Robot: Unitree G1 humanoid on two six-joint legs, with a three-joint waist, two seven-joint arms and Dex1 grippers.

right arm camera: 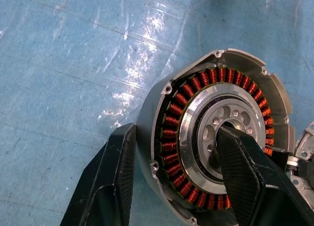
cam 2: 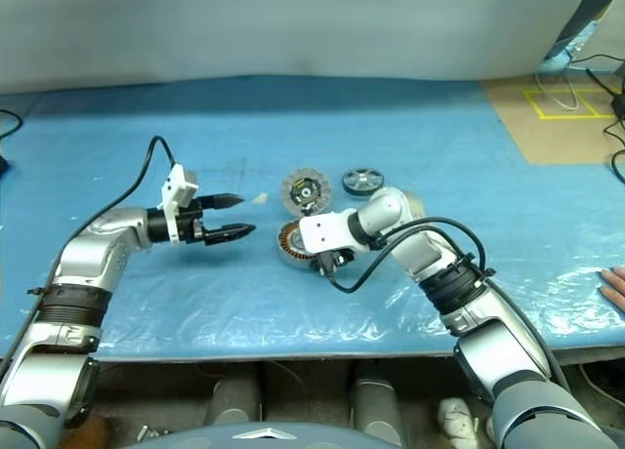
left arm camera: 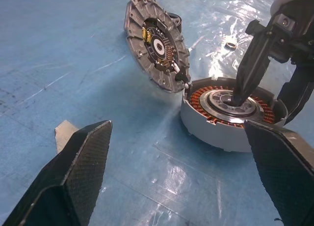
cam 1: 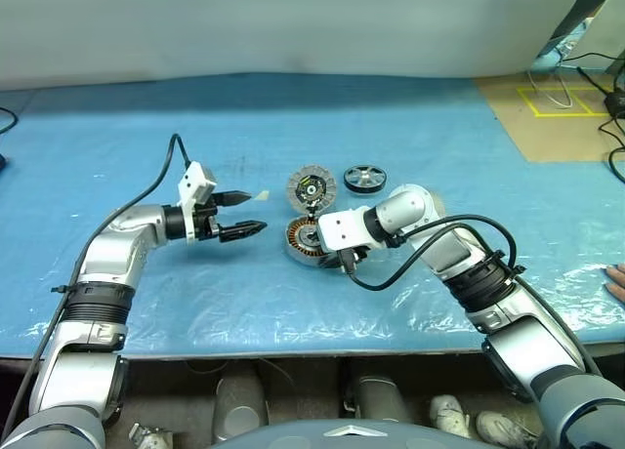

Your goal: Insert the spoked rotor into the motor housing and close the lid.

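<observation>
The motor housing (cam 1: 303,240) lies open-side up on the blue sheet, its copper windings and silver hub showing (right arm camera: 216,132). My right gripper (right arm camera: 174,137) is opening on it: one finger sits in the hub's bore and the other is beside the outer wall. The lid (left arm camera: 156,43) stands tilted on edge with its lower rim against the housing's rim. Beyond them the spoked rotor (cam 1: 364,179) lies flat. Off to the housing's left, my left gripper (cam 1: 256,212) hovers open and holds nothing, pointing at the lid and housing.
A scrap of tape (cam 1: 260,195) lies by the left fingertips. A small metal ring (left arm camera: 229,45) rests past the housing. A person's hand (cam 1: 615,281) is at the table's right edge. Brown board (cam 1: 557,117) and cables (cam 1: 605,88) occupy the far right corner.
</observation>
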